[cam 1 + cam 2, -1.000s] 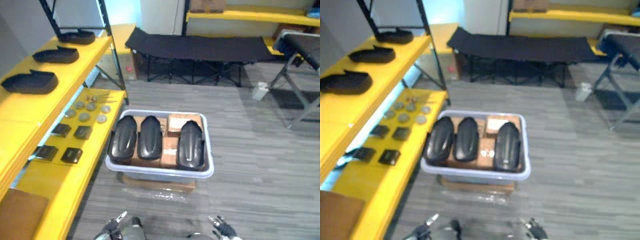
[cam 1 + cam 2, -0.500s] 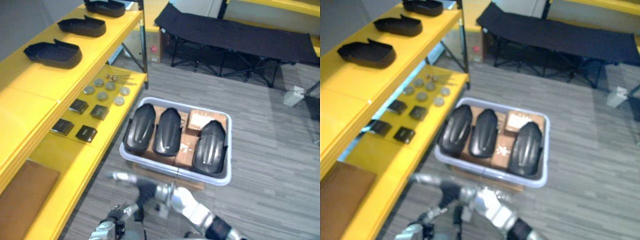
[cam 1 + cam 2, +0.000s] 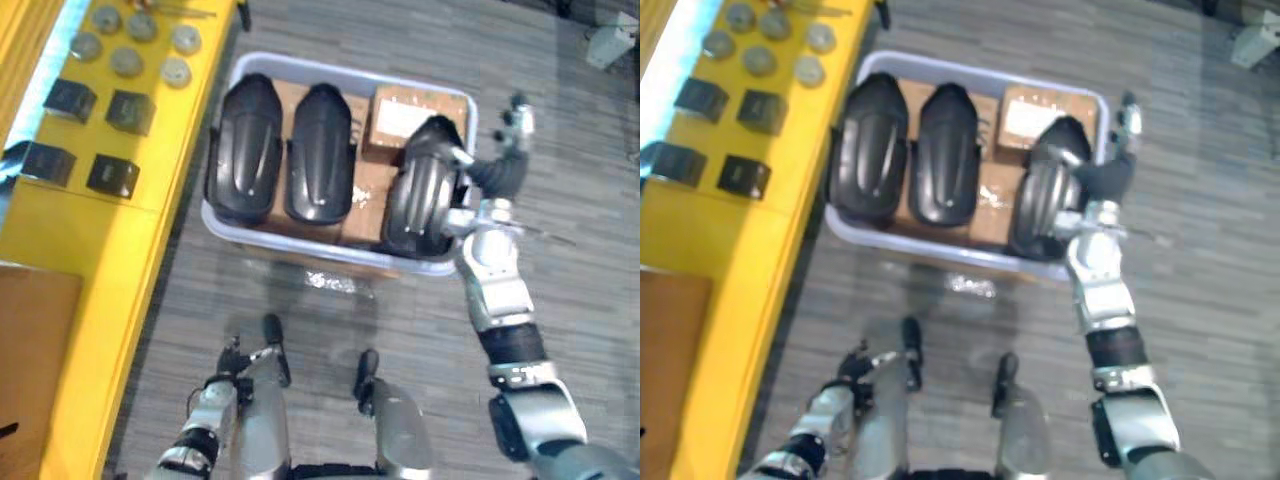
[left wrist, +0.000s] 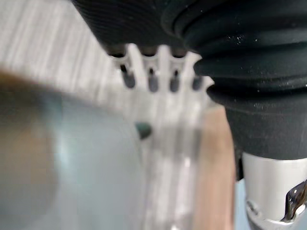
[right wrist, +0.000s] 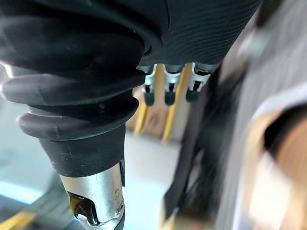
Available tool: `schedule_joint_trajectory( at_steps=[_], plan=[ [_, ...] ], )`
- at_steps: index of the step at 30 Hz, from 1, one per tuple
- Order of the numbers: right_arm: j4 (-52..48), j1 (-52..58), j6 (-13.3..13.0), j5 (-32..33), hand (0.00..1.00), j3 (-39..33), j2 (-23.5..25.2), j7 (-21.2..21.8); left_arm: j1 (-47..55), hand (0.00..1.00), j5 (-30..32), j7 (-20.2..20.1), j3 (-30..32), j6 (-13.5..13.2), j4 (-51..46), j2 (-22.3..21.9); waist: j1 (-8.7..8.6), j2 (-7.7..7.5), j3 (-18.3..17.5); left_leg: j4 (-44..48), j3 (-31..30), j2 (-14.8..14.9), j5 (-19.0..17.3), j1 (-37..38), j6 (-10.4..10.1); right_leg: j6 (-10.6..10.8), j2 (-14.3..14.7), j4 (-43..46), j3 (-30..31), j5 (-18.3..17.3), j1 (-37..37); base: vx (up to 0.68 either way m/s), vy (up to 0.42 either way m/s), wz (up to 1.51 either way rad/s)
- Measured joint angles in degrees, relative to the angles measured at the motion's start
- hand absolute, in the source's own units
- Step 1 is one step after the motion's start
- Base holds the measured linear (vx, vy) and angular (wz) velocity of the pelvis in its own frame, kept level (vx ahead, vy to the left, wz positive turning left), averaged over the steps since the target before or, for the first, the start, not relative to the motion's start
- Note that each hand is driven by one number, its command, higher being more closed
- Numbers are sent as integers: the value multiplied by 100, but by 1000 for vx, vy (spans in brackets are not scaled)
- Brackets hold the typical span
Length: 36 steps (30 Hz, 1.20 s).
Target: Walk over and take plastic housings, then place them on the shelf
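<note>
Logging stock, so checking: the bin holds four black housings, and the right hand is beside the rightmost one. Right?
No: the left eye view shows three in the bin, not four: left housing, middle housing, rightmost housing. The right hand is beside the rightmost one, as you said.

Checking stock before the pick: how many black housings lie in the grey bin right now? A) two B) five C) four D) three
D: three black housings lie side by side in the bin, on top of brown boxes.
</note>
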Motion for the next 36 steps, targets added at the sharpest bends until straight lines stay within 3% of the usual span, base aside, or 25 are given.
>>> schedule_joint_trajectory(
  at_steps=[11,13,16,19,21,23,26,30,36],
  plan=[
    [1458,-169,-31,546,0,-818,-681,-1106,-200,0,-71,115,11,-248,67,-5,18,-10,5,260,-280,-93,-7,-698,90,30,-90,324,-124,-94,-550,-25,23,10],
    [1725,-286,-30,677,0,-859,-868,-1107,-221,0,-73,107,11,-255,64,-8,28,-9,5,263,-297,-125,6,-749,106,33,-119,333,-130,-95,-591,29,12,12],
    [2058,-392,-31,865,0,-884,-979,-1092,-225,0,-216,97,6,-267,75,-35,25,26,17,258,-318,-181,15,-777,116,34,-151,318,-132,-95,-604,45,12,8],
    [2422,-416,-27,1099,0,-970,-1087,-945,-225,0,-501,28,3,-467,91,-114,66,132,54,257,-349,-230,17,-824,122,58,-190,332,-160,-110,-631,42,-3,10],
    [2621,-372,-28,1171,0,-984,-1234,-793,-210,0,-818,-97,11,-543,90,-228,65,334,71,269,-415,-313,17,-865,142,88,-264,402,-254,-149,-633,40,-5,20],
    [2731,-335,-28,1279,0,-995,-1238,-675,-162,0,-912,-134,17,-624,79,-266,76,430,73,304,-487,-341,17,-908,142,109,-280,462,-294,-205,-634,30,-12,19],
    [2870,-325,-22,1322,0,-1021,-1253,-451,-137,0,-910,-189,36,-662,7,-314,187,453,81,392,-521,-358,14,-937,138,103,-339,726,-316,-373,-707,15,-48,13],
    [2878,-382,93,1307,0,-982,-1302,-174,-111,0,-923,-301,95,-699,-100,-381,211,507,68,476,-615,-371,7,-1011,127,64,-376,930,-422,-485,-758,-6,-45,14],
    [2910,-466,274,1223,0,-815,-1344,49,-26,0,-1366,-845,237,-644,-257,-424,264,521,60,503,-644,-426,11,-1145,128,49,-492,1274,-429,-663,-992,-31,-27,6]
  ],
)
